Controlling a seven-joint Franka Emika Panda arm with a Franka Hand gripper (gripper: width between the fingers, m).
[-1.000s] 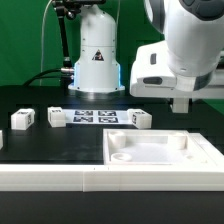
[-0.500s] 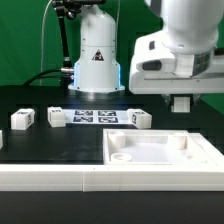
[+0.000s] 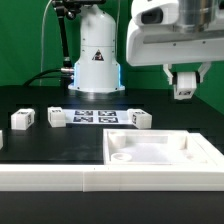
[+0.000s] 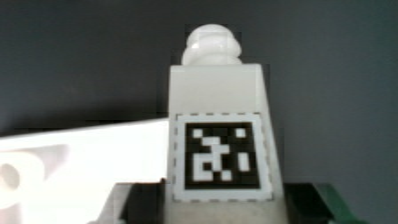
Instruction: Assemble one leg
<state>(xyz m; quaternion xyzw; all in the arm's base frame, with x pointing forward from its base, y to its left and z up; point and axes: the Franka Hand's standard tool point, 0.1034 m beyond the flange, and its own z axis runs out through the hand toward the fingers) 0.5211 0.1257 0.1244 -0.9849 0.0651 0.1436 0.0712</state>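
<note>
My gripper (image 3: pixel 183 84) is shut on a leg (image 3: pixel 184 88), a small white peg with a black-and-white tag, and holds it in the air above the far right of the table. In the wrist view the leg (image 4: pixel 217 110) fills the middle, tag facing the camera, its rounded tip pointing away, clamped between the dark fingers (image 4: pixel 143 200) of my gripper (image 4: pixel 217 208). Four more legs lie on the black table: three at the exterior view's left (image 3: pixel 22 119) (image 3: pixel 56 118) and one near the middle (image 3: pixel 139 118).
The large white square panel (image 3: pixel 200 150) with corner holes lies at the front right, below and in front of the gripper. The marker board (image 3: pixel 97 116) lies between the loose legs. A white robot base (image 3: pixel 96 55) stands at the back. A white rail (image 3: pixel 50 178) runs along the front.
The arm has risen and shifted toward the exterior view's right, lifting the leg higher into the air.
</note>
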